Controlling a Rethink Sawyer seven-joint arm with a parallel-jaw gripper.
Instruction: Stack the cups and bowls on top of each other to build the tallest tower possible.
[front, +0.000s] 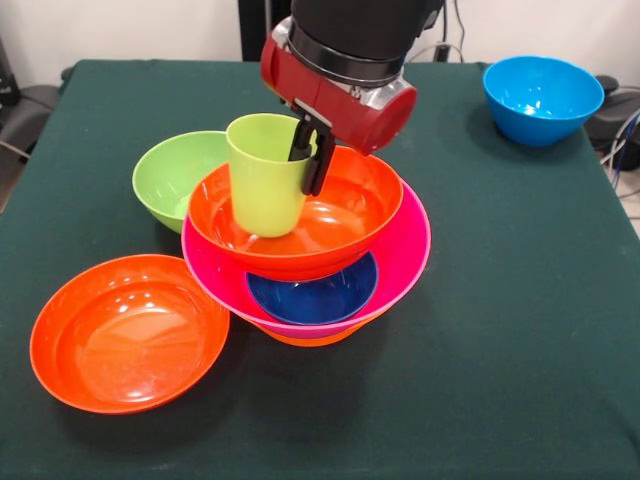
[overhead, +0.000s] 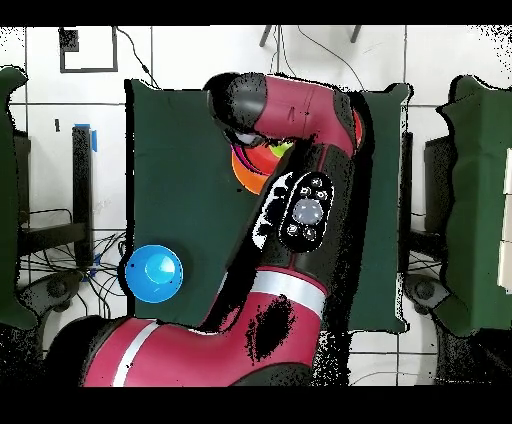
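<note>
I see the lime green cup (front: 266, 174) standing upright in the orange bowl (front: 340, 215), which tops the tower (front: 310, 250) near the table's (front: 520, 330) middle. Below it sit the big pink bowl (front: 405, 255) and a small dark blue bowl (front: 315, 295) (an orange rim shows at the very bottom). The gripper (front: 308, 150) is clenched on the cup's rim, 1 finger inside and 1 outside. A green bowl (front: 175, 175) touches the tower's far-left side, a shallow red-orange bowl (front: 128, 333) lies toward the near-left corner, and a light blue bowl (front: 542, 98) sits at the far-right corner. Overhead, the arm (overhead: 300, 200) hides most of the pile.
</note>
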